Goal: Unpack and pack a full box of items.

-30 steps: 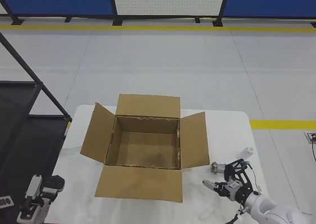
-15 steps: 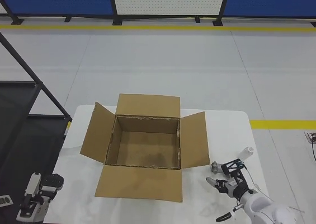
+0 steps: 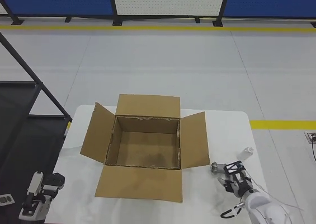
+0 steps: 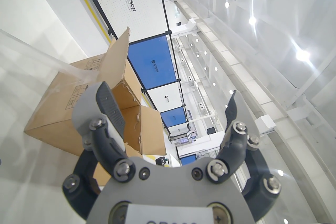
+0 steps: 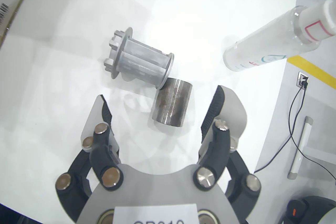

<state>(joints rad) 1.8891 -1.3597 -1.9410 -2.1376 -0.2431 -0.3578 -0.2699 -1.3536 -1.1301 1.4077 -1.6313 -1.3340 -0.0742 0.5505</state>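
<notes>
1. Far left, the left gripper (image 3: 39, 193) hangs just off the white table's (image 3: 225, 129) left edge, near its front corner. Its own wrist view has the left gripper (image 4: 169, 93) spread wide, with nothing between the ribbed pads (image 4: 109, 104).
2. Middle of the table, the cardboard box (image 3: 141, 183) stands open. All four flaps are folded outward and its brown floor is in plain sight. From the left wrist, the box (image 4: 60, 104) sits ahead of the fingers and apart from them.
3. Right of the box, just past its right flap, a grey flanged metal hub (image 5: 139, 63) lies on its side on the tabletop. It shows as a small grey piece (image 3: 215, 166) from above.
4. Touching one flange of the hub is a dark steel cylinder (image 5: 172, 105), also on its side.
5. And there's the right gripper (image 3: 235, 175), over the table's front right area. The right gripper (image 5: 160, 93) is wide open and the steel cylinder sits between its fingers, with a gap showing on both sides.
6. Farthest right, a capped white plastic bottle (image 5: 273, 43) stands near the table's right edge, apart from the metal parts. It is also visible from above (image 3: 248, 150).
</notes>
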